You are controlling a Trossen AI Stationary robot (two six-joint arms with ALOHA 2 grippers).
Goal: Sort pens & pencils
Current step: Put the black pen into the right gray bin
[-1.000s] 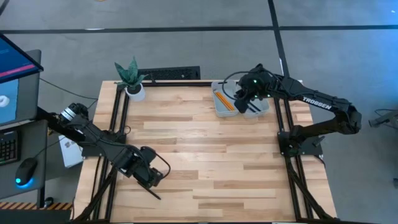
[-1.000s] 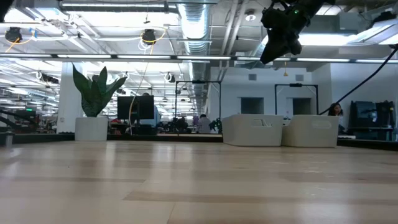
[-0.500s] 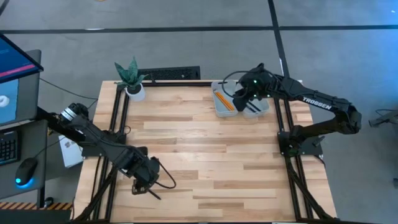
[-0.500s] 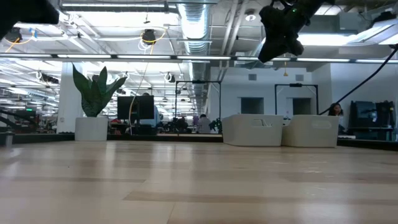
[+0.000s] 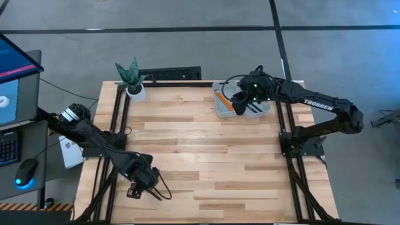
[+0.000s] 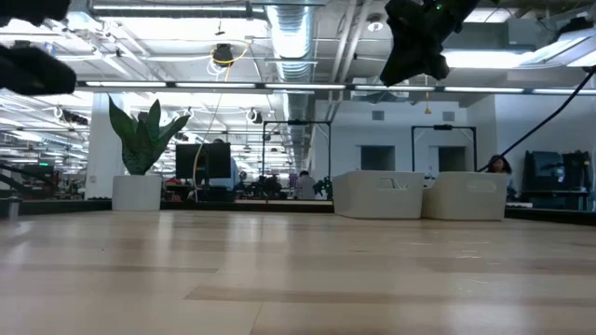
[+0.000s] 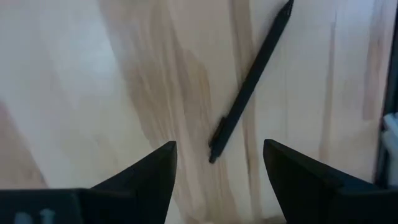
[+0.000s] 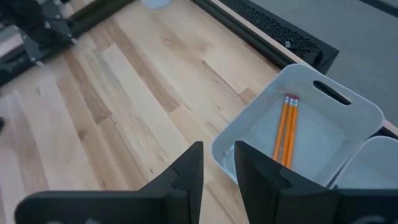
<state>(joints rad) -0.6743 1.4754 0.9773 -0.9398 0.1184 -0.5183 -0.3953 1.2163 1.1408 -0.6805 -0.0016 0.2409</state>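
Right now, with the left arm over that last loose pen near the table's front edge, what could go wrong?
The black pen lies askew and ahead of the open left gripper, so closing may miss it or flick it.

It lies near the table front edge, so a nudge could roll it off.

The right gripper hovers at the bin holding pencils; dropping could clip the rim.

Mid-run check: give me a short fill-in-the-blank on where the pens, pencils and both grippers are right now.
1. The left gripper hovers with fingers ____ over a black pen lying on the table.
2. The orange pencils lie inside a ____ bin.
3. The right gripper is above the bins at the table's ____ edge.

Missing words: open; white; far
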